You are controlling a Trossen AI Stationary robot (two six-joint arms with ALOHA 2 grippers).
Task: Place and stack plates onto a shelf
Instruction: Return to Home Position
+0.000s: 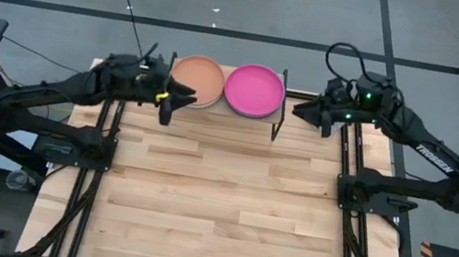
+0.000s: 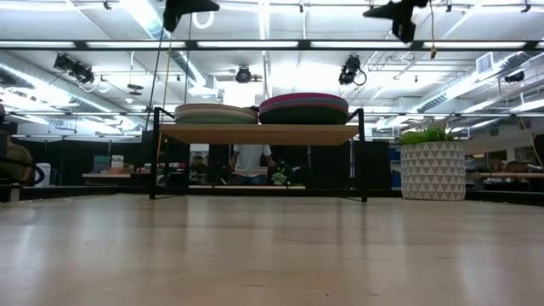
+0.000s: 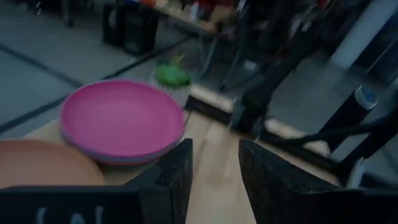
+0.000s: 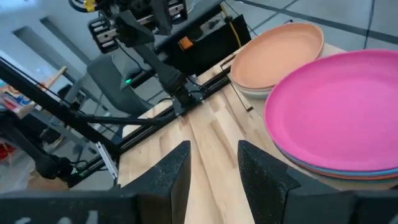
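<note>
Two stacks stand on the shelf (image 2: 259,133) at the counter's (image 1: 217,201) far edge. Only the tan plate (image 1: 197,79) and the magenta plate (image 1: 255,90) show fully; those beneath are mere rims. The left pincer (image 3: 216,144) and the right pincer (image 4: 214,146) hang at either end of the shelf, each parted and empty.

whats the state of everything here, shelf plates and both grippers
shelf, upright on the table, loaded with two side-by-side stacks of plates
tan plate, flat, topmost on the shelf's left half, not held
magenta plate, flat, topmost on the shelf's right half, not held
left gripper, open, empty, raised near the tan plate
right gripper, open, empty, raised off the shelf's right end
</note>
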